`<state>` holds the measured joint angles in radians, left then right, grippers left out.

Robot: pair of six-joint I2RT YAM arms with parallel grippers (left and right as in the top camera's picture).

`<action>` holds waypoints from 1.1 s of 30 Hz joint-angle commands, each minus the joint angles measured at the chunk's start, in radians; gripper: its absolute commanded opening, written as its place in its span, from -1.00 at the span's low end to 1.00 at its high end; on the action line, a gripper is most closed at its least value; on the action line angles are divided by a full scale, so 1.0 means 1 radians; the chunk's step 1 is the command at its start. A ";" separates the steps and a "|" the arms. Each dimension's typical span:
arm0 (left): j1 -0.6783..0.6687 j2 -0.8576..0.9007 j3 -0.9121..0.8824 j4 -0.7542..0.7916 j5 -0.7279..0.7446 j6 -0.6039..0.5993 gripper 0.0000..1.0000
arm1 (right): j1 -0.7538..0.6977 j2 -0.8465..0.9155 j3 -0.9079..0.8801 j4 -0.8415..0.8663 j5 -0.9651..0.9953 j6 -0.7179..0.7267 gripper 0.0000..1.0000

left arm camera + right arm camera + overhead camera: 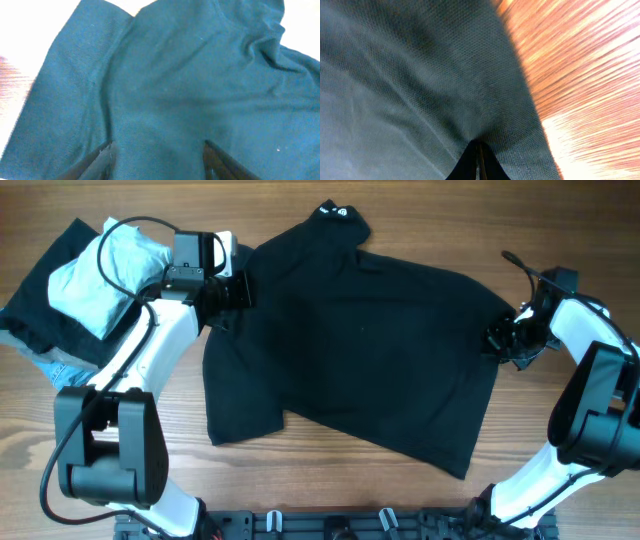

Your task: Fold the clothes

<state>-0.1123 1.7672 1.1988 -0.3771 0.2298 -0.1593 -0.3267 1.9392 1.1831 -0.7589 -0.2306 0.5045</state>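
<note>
A black T-shirt (pixel 350 340) lies spread flat on the wooden table, collar at the left edge. My left gripper (pixel 240 290) is at its left shoulder and sleeve. In the left wrist view the fingers (pixel 157 150) are about half open, well above the cloth (pixel 190 75), holding nothing. My right gripper (pixel 497 340) is at the shirt's hem. In the right wrist view its fingers (pixel 479 146) are pinched shut on a fold of the fabric (pixel 420 75), with creases running out from the tips.
A pile of other clothes sits at the far left: a pale blue-white garment (pixel 100 270) on a dark one (pixel 40 290), with denim (pixel 60 365) below. Bare wood (pixel 330 480) shows in front of the shirt and to its right (pixel 580 75).
</note>
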 commanded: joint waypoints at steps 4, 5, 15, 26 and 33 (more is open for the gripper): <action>-0.037 -0.005 -0.001 -0.052 0.010 0.010 0.80 | -0.275 0.037 0.217 0.003 -0.073 -0.250 -0.76; -0.037 -0.005 -0.001 -0.069 0.010 0.010 0.83 | -0.274 0.026 0.234 -0.018 -0.123 -0.273 -0.53; -0.030 0.252 -0.001 0.172 -0.040 0.023 -0.92 | -0.088 -0.031 0.245 -0.267 -0.324 -0.399 -0.44; 0.077 0.315 0.000 -0.016 -0.032 -0.159 -0.73 | 0.016 -0.003 -0.144 0.254 -0.188 -0.162 -0.74; 0.069 0.124 0.000 0.027 0.208 -0.159 0.59 | -0.093 0.056 -0.138 0.606 0.126 0.153 -0.91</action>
<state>-0.0383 1.9743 1.2125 -0.3595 0.3195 -0.3199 -0.3222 1.9118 1.0405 -0.2451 -0.2432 0.5625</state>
